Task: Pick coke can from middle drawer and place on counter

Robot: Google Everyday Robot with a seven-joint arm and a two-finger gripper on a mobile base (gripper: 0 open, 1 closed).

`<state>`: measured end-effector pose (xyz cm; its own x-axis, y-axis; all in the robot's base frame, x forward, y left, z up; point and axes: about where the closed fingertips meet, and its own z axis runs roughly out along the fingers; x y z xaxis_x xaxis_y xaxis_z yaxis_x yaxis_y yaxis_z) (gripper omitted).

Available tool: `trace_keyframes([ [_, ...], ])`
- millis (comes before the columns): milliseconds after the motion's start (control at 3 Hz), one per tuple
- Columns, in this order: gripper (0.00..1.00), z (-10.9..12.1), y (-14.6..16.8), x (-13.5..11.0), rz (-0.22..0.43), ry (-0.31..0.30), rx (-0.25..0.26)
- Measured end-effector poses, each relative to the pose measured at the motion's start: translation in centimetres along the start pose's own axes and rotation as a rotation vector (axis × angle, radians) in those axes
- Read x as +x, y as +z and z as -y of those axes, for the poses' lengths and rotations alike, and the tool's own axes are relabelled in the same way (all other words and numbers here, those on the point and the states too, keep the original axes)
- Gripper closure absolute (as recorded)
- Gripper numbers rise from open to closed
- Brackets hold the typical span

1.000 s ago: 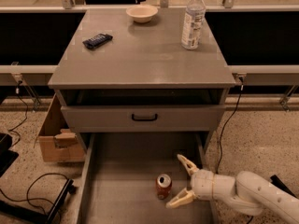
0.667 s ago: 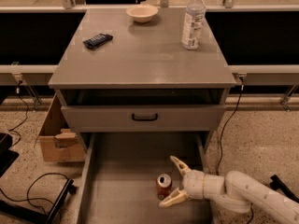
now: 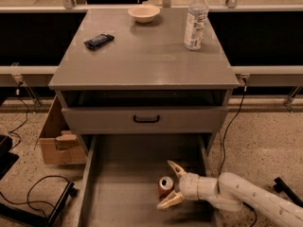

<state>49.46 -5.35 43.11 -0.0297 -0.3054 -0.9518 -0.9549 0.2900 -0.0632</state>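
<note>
The coke can (image 3: 165, 185), red with a silver top, stands upright on the floor of the open middle drawer (image 3: 123, 183), right of its centre. My gripper (image 3: 171, 185) reaches in from the lower right. Its cream fingers are spread, one behind the can and one in front, so the can sits between them at the tips. They do not press on it. The grey counter (image 3: 142, 56) is the cabinet top above.
On the counter stand a clear water bottle (image 3: 196, 20), a beige bowl (image 3: 144, 13) and a dark blue wrapped bar (image 3: 99, 41). A closed drawer front with a black handle (image 3: 146, 119) is above the open drawer. A cardboard box (image 3: 57, 138) and cables lie at the left.
My gripper has moved left across the drawer, from beside the can to having its open fingers around it. The can has not moved.
</note>
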Motion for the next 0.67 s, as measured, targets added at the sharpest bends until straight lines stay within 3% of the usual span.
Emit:
trace_keyframes([
  [333,0.18,-0.3,0.4,1.4,-0.001,0.008,-0.009],
  [667,0.41,-1.7,-0.9,1.3,0.021,0.003,-0.019],
])
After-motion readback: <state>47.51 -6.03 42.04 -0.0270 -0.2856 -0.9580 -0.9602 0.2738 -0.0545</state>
